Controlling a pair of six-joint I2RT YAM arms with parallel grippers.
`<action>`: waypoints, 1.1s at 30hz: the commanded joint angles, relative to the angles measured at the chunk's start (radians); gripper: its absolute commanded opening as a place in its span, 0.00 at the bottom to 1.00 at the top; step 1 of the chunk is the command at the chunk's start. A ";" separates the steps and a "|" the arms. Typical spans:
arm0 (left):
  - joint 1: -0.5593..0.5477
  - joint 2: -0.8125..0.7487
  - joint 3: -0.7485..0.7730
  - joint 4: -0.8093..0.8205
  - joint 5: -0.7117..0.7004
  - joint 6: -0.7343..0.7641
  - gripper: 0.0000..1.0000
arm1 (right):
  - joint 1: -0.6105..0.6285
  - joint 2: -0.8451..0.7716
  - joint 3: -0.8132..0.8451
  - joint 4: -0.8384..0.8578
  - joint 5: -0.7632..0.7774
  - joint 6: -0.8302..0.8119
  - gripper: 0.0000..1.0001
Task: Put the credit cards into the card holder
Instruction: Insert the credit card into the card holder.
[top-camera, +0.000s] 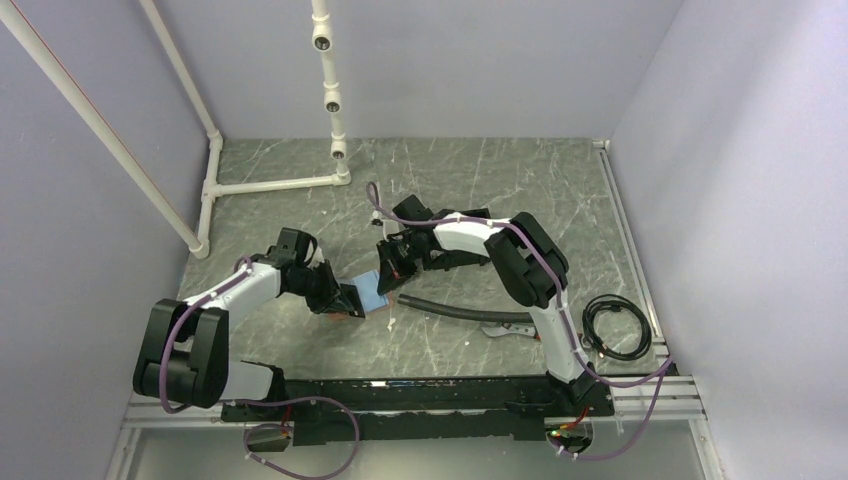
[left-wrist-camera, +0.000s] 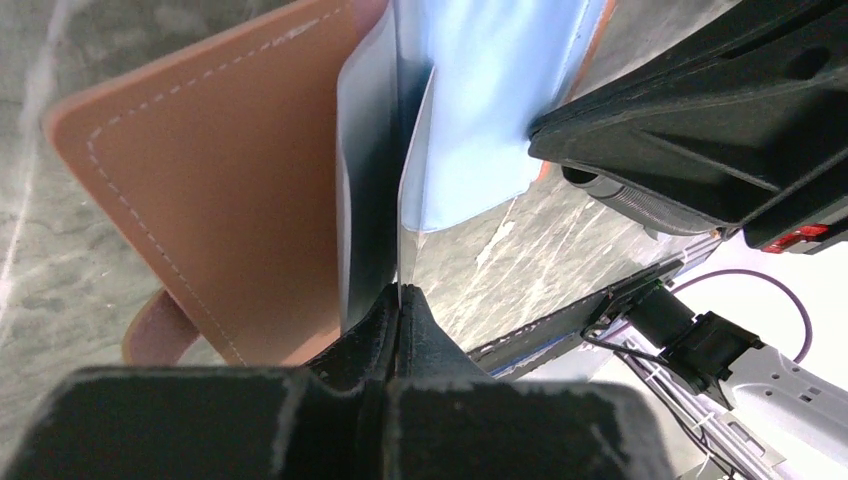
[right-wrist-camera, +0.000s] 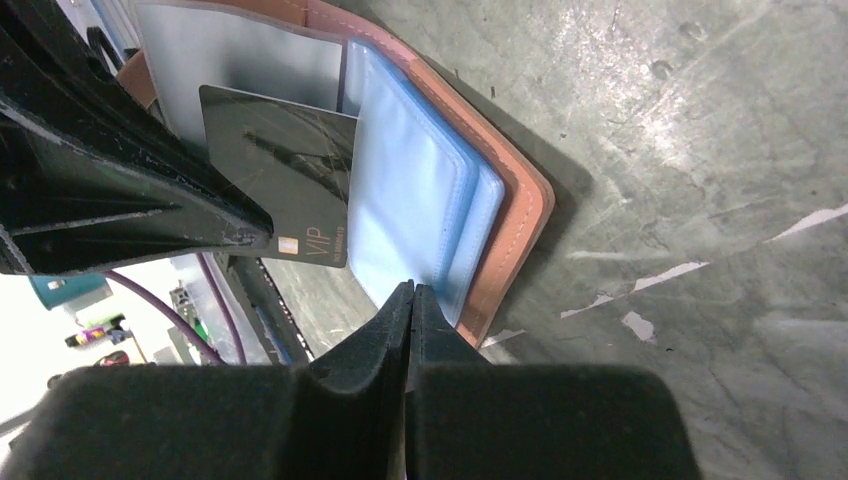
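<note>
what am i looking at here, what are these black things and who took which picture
These are two robot arms bolted to a grey marbled table. One picture looks down from a fixed camera above them. The other two come from cameras on each arm's wrist, so the black wedges at the bottom are that arm's own two fingers.

On the table lies an open tan card holder with blue plastic sleeves, plus a black hose and a coiled cable.

The left gripper is shut on what seems to be a dark credit card. The right gripper is shut at the sleeves' edge.
</note>
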 joint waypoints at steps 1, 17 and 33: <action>0.011 0.022 -0.008 0.069 0.008 0.043 0.00 | -0.018 0.054 0.030 -0.039 0.093 -0.124 0.00; 0.058 0.034 -0.073 0.278 0.123 0.020 0.00 | -0.021 0.080 0.046 -0.056 0.071 -0.159 0.00; 0.058 -0.020 -0.143 0.343 0.045 -0.003 0.00 | -0.020 0.082 0.033 -0.040 0.052 -0.148 0.00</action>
